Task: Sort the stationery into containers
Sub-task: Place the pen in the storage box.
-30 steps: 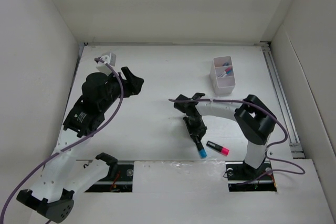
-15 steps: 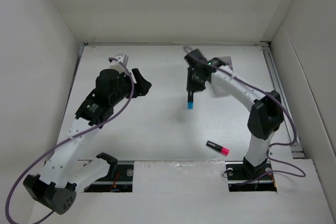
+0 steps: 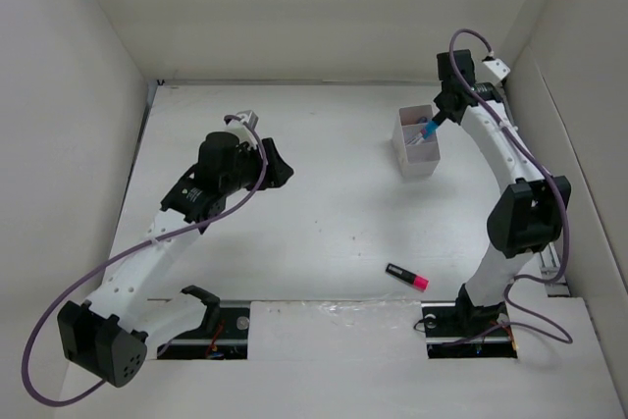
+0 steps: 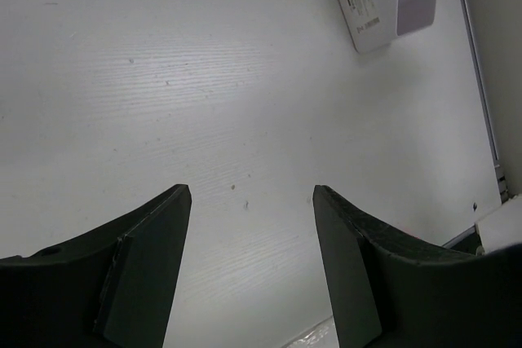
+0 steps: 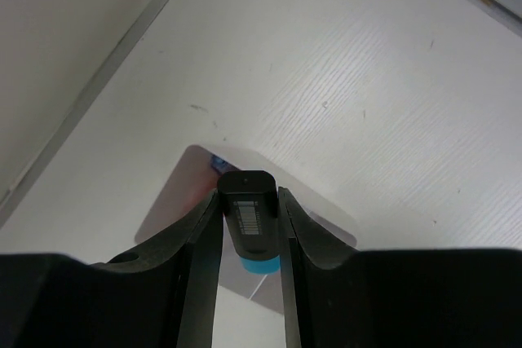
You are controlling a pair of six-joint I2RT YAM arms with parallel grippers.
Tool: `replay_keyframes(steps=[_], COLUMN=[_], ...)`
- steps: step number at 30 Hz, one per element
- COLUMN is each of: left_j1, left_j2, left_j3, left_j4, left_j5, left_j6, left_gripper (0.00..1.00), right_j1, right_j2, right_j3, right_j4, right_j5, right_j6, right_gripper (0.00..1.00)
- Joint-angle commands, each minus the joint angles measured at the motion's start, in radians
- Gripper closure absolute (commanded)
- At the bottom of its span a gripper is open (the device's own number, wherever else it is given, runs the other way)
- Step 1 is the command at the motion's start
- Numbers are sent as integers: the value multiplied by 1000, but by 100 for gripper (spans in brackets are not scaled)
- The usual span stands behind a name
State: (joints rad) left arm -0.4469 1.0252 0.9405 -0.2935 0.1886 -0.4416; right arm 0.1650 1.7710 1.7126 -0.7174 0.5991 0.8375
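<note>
My right gripper [image 3: 439,117] is shut on a black marker with a blue end [image 5: 251,216] and holds it above the white three-compartment box [image 3: 417,155] at the back right. In the right wrist view the box [image 5: 175,193] lies under the marker. Its middle compartment holds blue and pink items [image 3: 423,127]. A black marker with a pink end [image 3: 406,277] lies on the table near the front right. My left gripper [image 3: 282,167] is open and empty over the table's left half; its fingers [image 4: 155,242] frame bare table.
The box also shows at the top right of the left wrist view [image 4: 383,2]. A metal rail [image 3: 525,183] runs along the table's right edge. White walls enclose the table at the back and sides.
My right gripper has lifted the blue-ended marker from the front of the table and carried it back and right to above the box. My left arm has moved a little right.
</note>
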Motion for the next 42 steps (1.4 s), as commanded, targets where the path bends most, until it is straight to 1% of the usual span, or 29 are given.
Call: replay_keyframes(steps=[1,8,16,17,19,20,24,25,26,31,32,37,38,39,40,41,42], left_j1=[1,1,1,1,1,1,1,1,1,1,1,1,1,1,1,1,1], left_j2=[-2,7,27,27,27,27,36,36,36,45,46,46,46,46,46,46,46], left_j3=[-11,-11,-2,-2,-2,-2,-2,-2,-2,-2,-2,7,7,7,7,7,17], left_j4=[60,60,60,60,60,60,71,71,71,71,71,80,80,80,80,80,80], left_j5=[22,22,22,22,31,31,31,31,31,31,31,31,31,31,31,31,22], left_j6=[27,37,55,55,55,55,55,55,55,55,55,55,55,55,55,55,55], left_gripper=[41,41,41,41,41,41,41,41,41,41,41,41,41,41,41,41,41], right_j1=[-2,31,61,71,80,91,100,110,110,119,119,139,148,162,171,183,208], right_j2=[-24,-24,-2,-2,-2,-2,-22,-22,-34,-68,-83,-143,-157,-188,-202,-214,-223], right_j3=[-22,-146,-173,-173,-173,-173,-173,-173,-182,-191,-202,-223,-232,-244,-245,-255,-269], right_j4=[78,101,90,81,70,61,41,41,30,10,10,-4,-32,-43,-60,-94,-117], right_j5=[97,119,128,128,140,140,140,140,140,140,140,131,90,58,19,-105,-192], right_j6=[61,129,170,170,181,181,190,190,190,190,177,140,124,101,47,7,-24], right_gripper=[100,100,100,97,87,77,65,63,58,57,55,55,55,59,66,80,86])
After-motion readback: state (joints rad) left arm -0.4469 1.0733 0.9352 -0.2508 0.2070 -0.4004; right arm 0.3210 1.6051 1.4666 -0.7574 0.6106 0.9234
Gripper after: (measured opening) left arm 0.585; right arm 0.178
